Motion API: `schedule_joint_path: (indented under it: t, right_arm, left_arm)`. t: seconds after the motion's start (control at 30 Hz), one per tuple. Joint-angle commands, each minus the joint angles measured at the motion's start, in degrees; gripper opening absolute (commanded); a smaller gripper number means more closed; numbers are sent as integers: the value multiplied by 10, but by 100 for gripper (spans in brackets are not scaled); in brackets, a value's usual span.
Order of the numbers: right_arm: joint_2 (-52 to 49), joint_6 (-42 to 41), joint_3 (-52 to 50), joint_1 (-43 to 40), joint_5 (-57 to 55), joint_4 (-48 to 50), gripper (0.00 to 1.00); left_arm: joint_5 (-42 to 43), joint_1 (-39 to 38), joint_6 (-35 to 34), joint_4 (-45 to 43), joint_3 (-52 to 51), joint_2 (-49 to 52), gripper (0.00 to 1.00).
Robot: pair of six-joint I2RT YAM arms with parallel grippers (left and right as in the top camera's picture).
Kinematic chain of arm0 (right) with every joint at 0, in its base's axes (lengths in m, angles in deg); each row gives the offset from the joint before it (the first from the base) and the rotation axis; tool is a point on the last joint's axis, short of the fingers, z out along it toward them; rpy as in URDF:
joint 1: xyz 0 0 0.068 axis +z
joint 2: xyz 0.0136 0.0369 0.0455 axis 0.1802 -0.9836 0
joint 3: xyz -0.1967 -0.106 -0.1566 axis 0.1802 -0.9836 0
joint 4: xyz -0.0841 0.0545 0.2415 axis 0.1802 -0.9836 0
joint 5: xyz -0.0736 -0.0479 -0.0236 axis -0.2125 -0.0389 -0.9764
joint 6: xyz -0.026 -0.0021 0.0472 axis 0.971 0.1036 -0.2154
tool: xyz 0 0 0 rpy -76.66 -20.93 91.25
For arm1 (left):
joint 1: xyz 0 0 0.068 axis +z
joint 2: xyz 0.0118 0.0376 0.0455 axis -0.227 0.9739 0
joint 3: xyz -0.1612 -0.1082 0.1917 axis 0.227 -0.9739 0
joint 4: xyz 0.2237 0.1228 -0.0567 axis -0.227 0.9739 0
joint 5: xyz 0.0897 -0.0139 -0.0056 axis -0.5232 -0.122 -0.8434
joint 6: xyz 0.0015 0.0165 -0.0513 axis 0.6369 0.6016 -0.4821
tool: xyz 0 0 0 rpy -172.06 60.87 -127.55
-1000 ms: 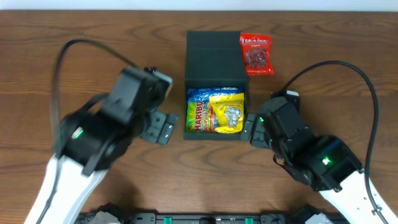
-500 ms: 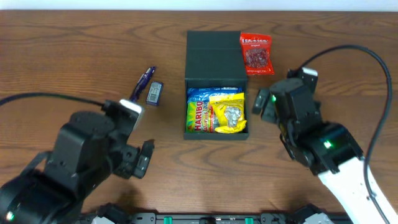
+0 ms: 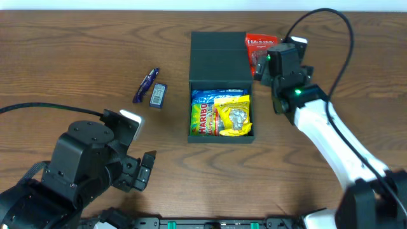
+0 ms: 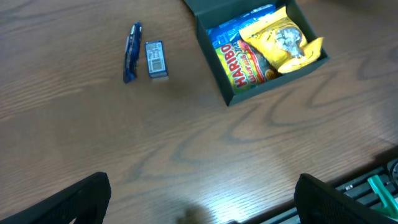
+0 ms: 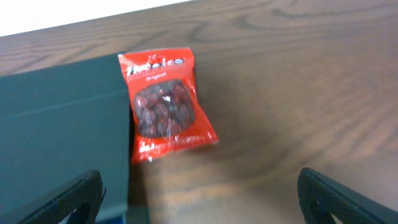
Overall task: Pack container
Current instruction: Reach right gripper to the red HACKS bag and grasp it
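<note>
Candy bags (image 3: 221, 113) lie in the container (image 3: 219, 60) (lid flapped back). We see our right pincer (image 5: 199, 174) spread wide over the red bag (image 5: 165, 104), left pincer (image 4: 202, 180) wide too, empty.

On my worktop (image 3: 76, 38) the container (image 3: 219, 57) holds three sweet bags (image 3: 220, 113) in its near half. A fourth bag (image 5: 165, 102) lies against its far right edge; a wrapper (image 3: 145, 85) and a small bar (image 3: 158, 95) lie side by side to its left
</note>
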Motion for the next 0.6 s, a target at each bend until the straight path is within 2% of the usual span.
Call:
schedule_joint_path:
  t: [0.0, 0.17, 0.3, 0.57]
  right_arm:
    - [-38, 42, 2, -8, -12, 39, 99]
    - [-108, 65, 2, -8, -12, 143, 98]
    - [-163, 65, 2, -12, -11, 223, 92]
    - [-242, 65, 2, -39, 6, 314, 91]
  left_arm:
    - [2, 2, -4, 4, 7, 0, 95]
    - [2, 2, -4, 4, 7, 0, 95]
    - [2, 2, -4, 4, 7, 0, 95]
    - [2, 2, -4, 4, 7, 0, 95]
